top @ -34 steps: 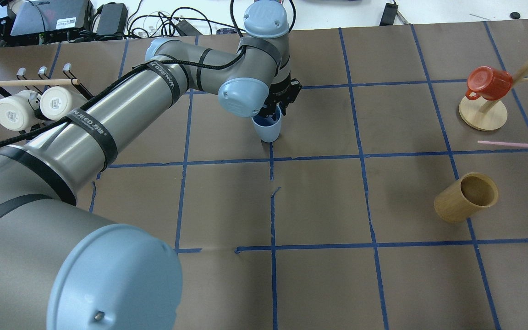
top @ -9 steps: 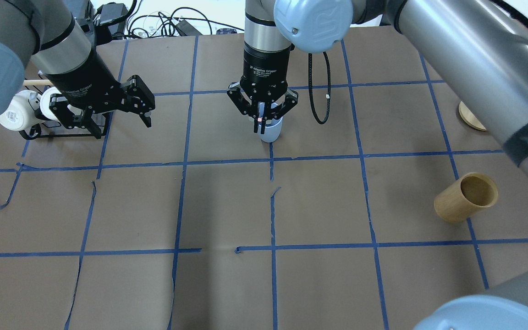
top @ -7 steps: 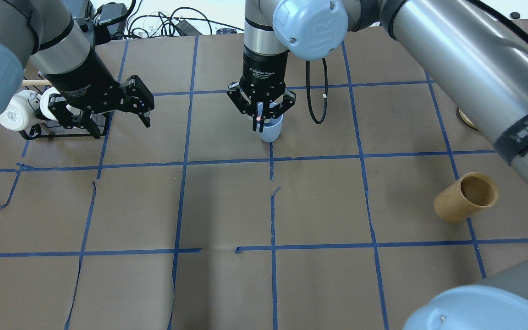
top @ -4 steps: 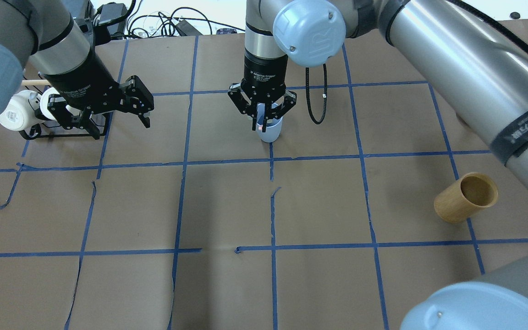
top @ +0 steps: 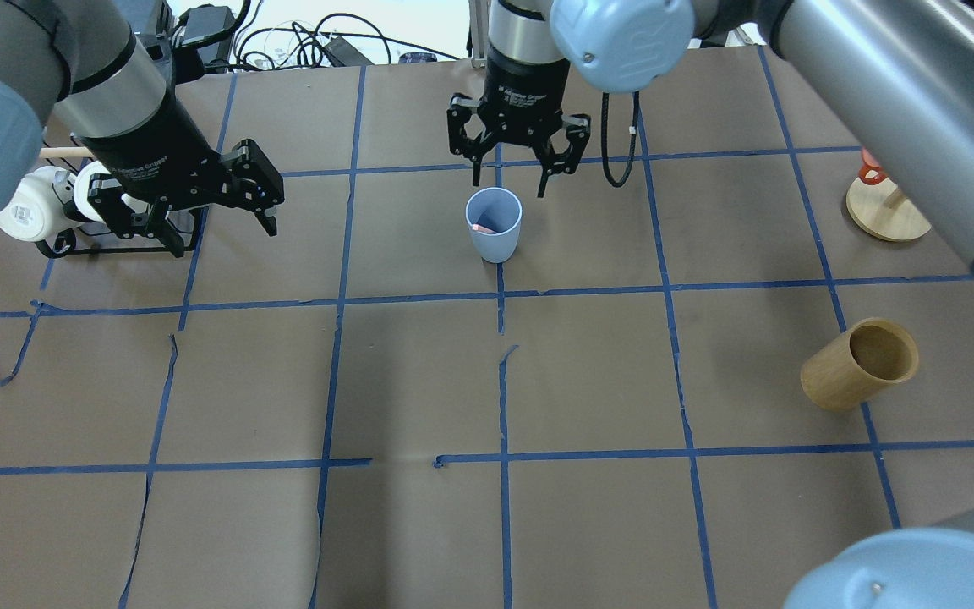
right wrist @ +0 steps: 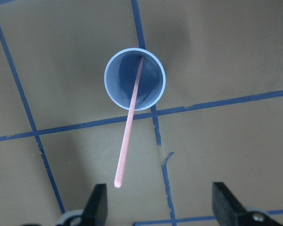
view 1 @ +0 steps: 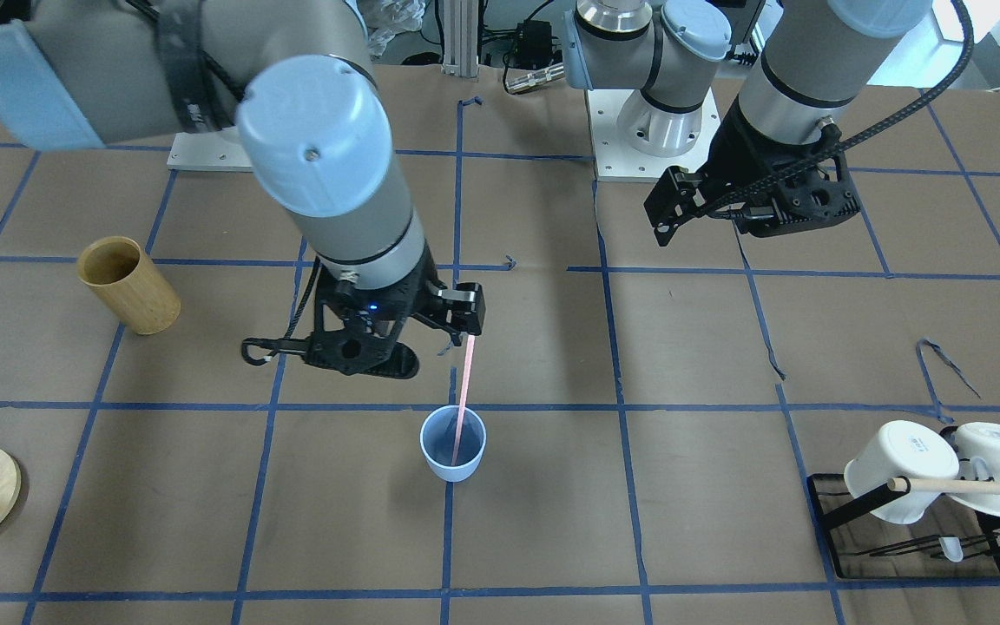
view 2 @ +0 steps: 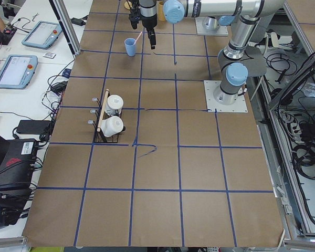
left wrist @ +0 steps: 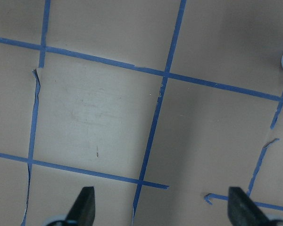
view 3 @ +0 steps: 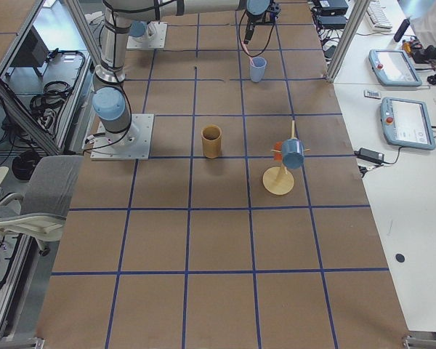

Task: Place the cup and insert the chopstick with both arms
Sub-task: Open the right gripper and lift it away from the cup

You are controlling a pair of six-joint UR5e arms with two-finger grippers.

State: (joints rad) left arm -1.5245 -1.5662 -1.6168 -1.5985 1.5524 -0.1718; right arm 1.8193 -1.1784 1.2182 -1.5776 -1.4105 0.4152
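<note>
Right fingers (right wrist: 98, 203) apart, off chopstick (right wrist: 130, 123)

The cup (view 1: 437, 447), a small pale blue tapered tumbler with a darker blue inside, is set upright, mouth up, on the brown paper (view 1: 552, 521) beside a crossing of blue tape lines (view 1: 448, 555). The chopstick (view 1: 463, 386), thin, straight and pale pink, is lodged with its lower end inside the cup, tilted against the rim, its upper half standing clear above it.
</note>
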